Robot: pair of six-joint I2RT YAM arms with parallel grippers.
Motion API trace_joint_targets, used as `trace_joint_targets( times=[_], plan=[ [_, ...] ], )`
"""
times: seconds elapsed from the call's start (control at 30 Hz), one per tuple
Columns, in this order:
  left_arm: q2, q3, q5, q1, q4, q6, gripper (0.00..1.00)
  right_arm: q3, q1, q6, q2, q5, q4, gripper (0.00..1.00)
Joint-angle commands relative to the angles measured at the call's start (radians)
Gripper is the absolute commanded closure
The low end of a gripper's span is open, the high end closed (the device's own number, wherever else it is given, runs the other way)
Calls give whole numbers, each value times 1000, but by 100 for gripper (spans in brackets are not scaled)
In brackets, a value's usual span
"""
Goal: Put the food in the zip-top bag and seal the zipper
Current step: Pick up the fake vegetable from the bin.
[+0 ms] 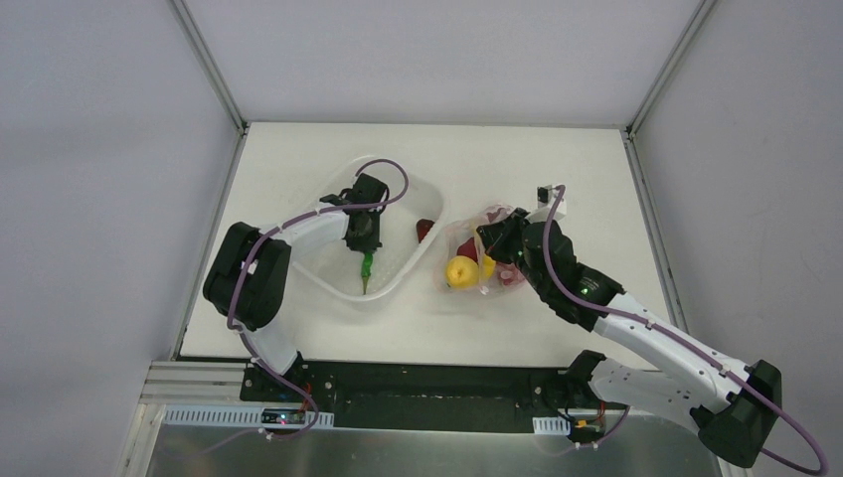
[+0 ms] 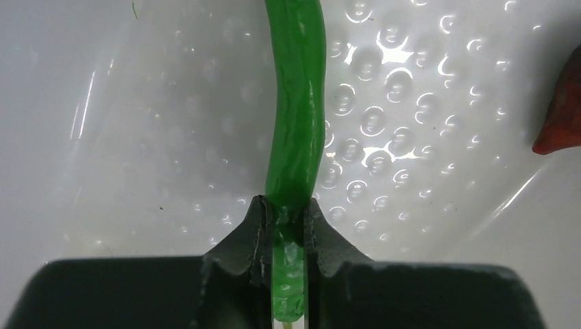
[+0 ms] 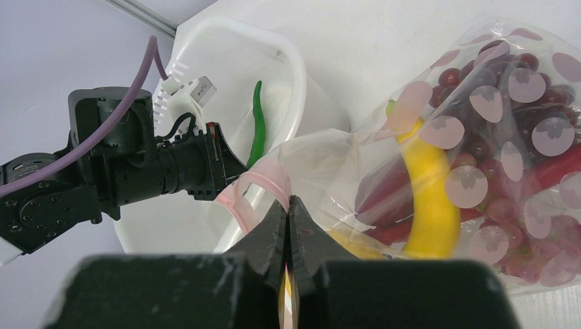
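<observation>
Already bagged: banana, grape bunch and round yellow fruit, inside the zip-top bag.
Zipper: left mouth edge; your right gripper has its jaws together on the bag there.
Green chili: just under your left gripper, within the tub.
Tub: just left of the bag.

This is a robotics lab test cell. Plain grey walls and aluminium posts enclose a white table, with two arms bolted at its edge.
</observation>
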Motion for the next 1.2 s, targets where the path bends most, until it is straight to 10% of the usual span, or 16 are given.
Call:
trace_joint_targets(
  times=[0.0,0.07,0.17,0.5,0.63,0.87,1.17],
  plan=[
    [-88,21,-18,11,-5,26,100,9,-5,6,-36,-5,40,99],
    [-122,5,-40,10,8,26,94,4,-5,9,-40,-5,40,99],
    [-127,3,-62,13,23,13,55,0,-4,15,-43,-9,42,99],
    [43,87,-86,20,15,-24,44,2,-5,10,-31,-16,43,99],
    [76,75,-56,20,8,-24,49,3,-6,11,-34,-15,44,99],
    [-73,7,70,20,13,49,97,6,-6,12,-22,-21,50,99],
    [-369,106,171,20,-189,182,100,-7,-6,26,-47,-40,50,100]
  ],
)
